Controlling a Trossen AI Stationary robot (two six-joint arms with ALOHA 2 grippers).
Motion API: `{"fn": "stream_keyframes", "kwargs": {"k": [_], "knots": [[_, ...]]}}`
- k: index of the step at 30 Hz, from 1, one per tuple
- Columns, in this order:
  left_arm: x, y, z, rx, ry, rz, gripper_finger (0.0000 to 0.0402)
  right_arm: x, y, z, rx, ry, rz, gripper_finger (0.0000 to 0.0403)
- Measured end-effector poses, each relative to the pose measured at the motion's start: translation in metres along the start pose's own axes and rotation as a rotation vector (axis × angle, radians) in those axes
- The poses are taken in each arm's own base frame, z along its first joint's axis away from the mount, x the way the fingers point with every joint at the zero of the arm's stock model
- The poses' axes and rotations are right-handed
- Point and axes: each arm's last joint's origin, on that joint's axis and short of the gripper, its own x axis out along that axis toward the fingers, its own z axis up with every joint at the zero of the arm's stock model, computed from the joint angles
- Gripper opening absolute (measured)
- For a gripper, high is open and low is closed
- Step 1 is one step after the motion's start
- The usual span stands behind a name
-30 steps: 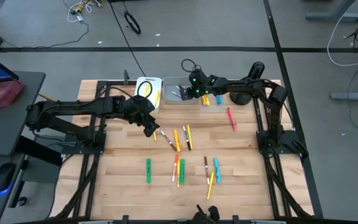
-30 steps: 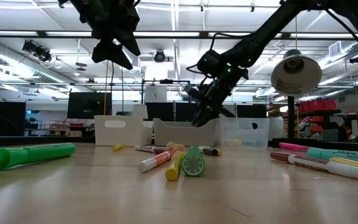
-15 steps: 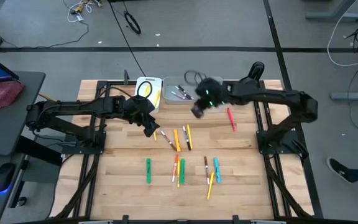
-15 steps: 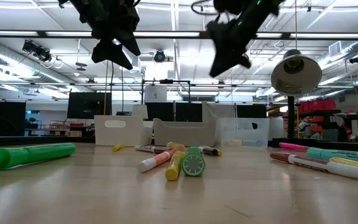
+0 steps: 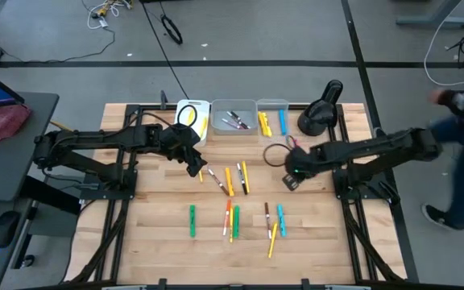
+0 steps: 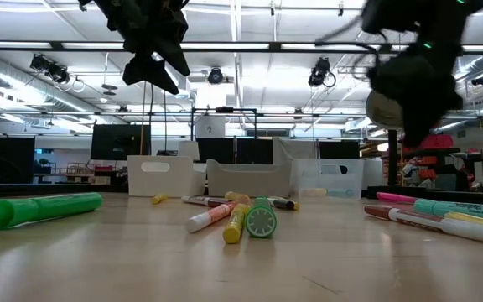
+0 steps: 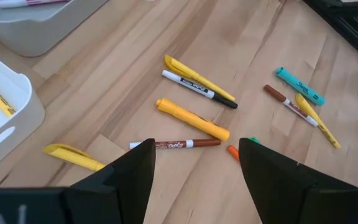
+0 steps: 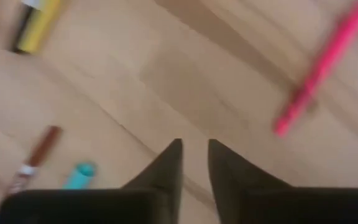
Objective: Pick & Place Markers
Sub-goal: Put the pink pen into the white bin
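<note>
Pink marker [image 5: 300,153] lies just beside the right gripper [image 5: 290,179]
Fingers slightly apart, empty; marker's long axis runs toward the bins.

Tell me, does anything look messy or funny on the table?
Yes. Lots of markers lie scattered at different angles across the wooden table, while only a few sit in the bins at the back. Nothing looks broken or spilled.
</note>
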Motion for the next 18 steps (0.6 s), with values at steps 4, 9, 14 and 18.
{"fn": "stream_keyframes", "kwargs": {"k": [4,9,14,18], "knots": [[0.0,0.0,0.0,0.0,0.0,0.0,0.0236,0.021,-0.026,-0.021,0.158,-0.029,-0.057,0.0167],[0.0,0.0,0.0,0.0,0.0,0.0,0.0236,0.052,-0.042,-0.035,0.316,-0.131,-0.081,0.0225],[0.0,0.0,0.0,0.0,-0.001,-0.001,0.0236,0.072,-0.048,-0.041,0.419,-0.23,-0.036,0.0217],[0.0,0.0,0.0,0.0,0.001,-0.003,0.0236,0.083,-0.057,-0.047,0.489,-0.249,-0.051,0.0184]]}}
